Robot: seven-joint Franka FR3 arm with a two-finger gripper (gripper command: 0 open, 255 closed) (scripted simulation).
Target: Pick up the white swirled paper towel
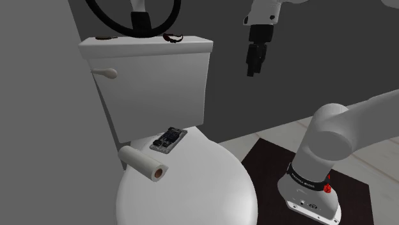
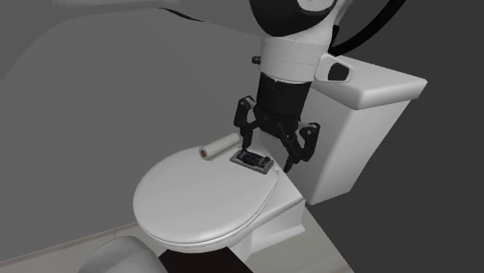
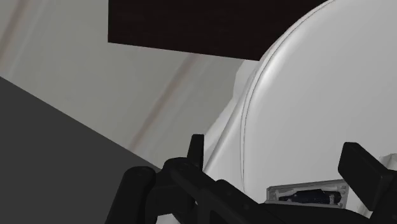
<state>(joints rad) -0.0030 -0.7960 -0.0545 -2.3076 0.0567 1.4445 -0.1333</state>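
The white paper towel roll (image 1: 144, 164) (image 2: 221, 145) lies on its side on the closed toilet lid (image 1: 192, 188) (image 2: 194, 205), at the lid's edge toward the shoulder view's left, just in front of the tank (image 1: 153, 89) (image 2: 364, 132). Its open core end faces the camera in the shoulder view. I see no swirl pattern on it; it is drawn plain white.

Near the roll but not touching it, a small flat dark device (image 1: 169, 139) (image 2: 254, 162) (image 3: 308, 194) rests on the lid close to the tank.

My gripper (image 1: 254, 70) (image 2: 267, 157) (image 3: 280, 162) hangs in the air above the toilet, well apart from the roll, pointing downward. Its two black fingers stand wide apart with nothing between them. In the wrist view the device and the lid's curved rim lie below my fingers.

On the tank's side sits the flush handle (image 1: 105, 73), and a small dark object (image 1: 172, 37) lies on the tank's top.

My white arm (image 1: 345, 128) rises from the dark stand (image 1: 268, 156) at the shoulder view's lower right.
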